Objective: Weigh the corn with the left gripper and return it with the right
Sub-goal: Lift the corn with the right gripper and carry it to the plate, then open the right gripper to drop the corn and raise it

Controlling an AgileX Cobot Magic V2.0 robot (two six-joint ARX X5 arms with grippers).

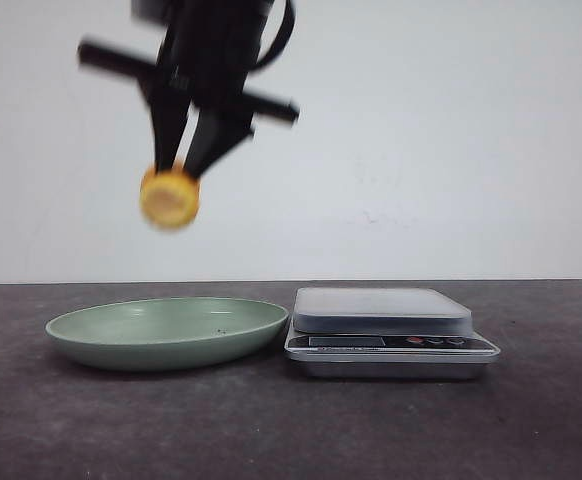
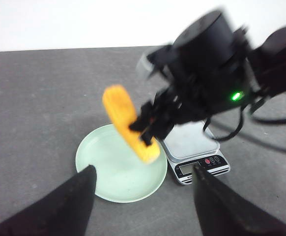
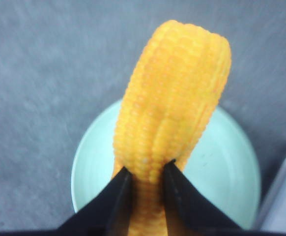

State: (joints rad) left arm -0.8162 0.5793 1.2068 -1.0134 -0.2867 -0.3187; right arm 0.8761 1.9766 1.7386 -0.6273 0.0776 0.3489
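Note:
My right gripper [image 1: 179, 170] is shut on the corn [image 1: 169, 198], a yellow-orange cob, and holds it in the air well above the green plate [image 1: 81, 325]. In the right wrist view the black fingers [image 3: 118, 196] pinch the corn [image 3: 172, 98] over the plate [image 3: 221, 157]. In the left wrist view the right gripper [image 2: 148, 130] holds the corn [image 2: 126, 118] tilted above the plate [image 2: 113, 182]. My left gripper [image 2: 143, 169] is open and empty, high above the plate's near side. It does not show in the front view.
A grey digital scale [image 1: 381, 310] stands on the dark table just right of the plate, its platform bare. It also shows in the left wrist view [image 2: 192, 142] and at the edge of the right wrist view [image 3: 285, 196]. A white wall is behind.

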